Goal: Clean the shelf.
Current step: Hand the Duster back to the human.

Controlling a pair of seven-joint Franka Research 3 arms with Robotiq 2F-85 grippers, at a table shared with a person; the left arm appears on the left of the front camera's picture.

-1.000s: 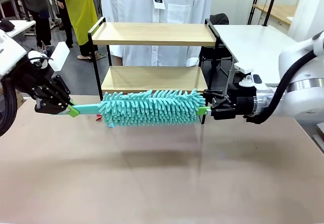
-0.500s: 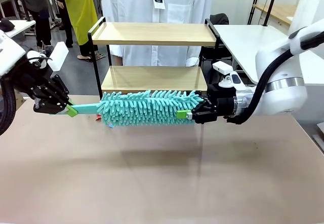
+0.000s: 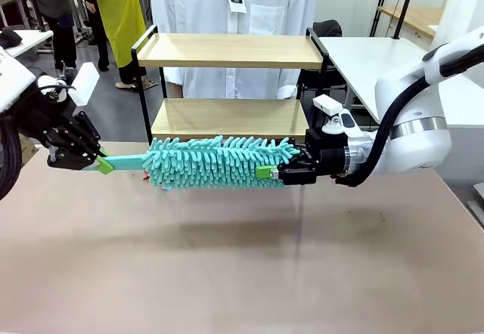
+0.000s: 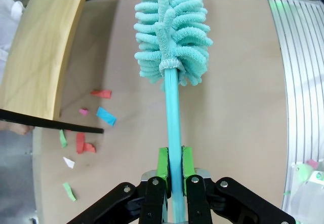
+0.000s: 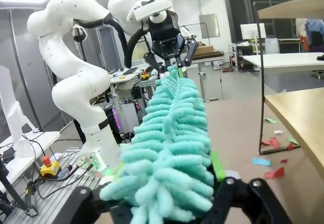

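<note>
Since a second ago the right gripper (image 3: 266, 172) has slid in from beyond the tip of the duster (image 3: 219, 162), and its green pads now sit on either side of the fluffy teal head's far end, jaws pressing into the pile; in the right wrist view the tufts bulge out between the fingers. The left gripper (image 3: 104, 165) has barely shifted and stays clamped tight on the thin teal handle (image 4: 173, 127).

With both arms on one soft tool, I would worry about them pulling against each other: the slim handle could bow or slip from the left pads, or the chenille could simply squash and slide free on the right. Swinging the duster up could also knock the frame of the light rack.

That shelf (image 3: 231, 51) stands at the far side of the table (image 3: 227, 273), just behind the duster, in front of a person in white. It is a two-tier rack of pale wood in a thin black frame, both boards bare from the front. Coloured paper scraps (image 4: 104, 115) lie on the table beside its lower board.
</note>
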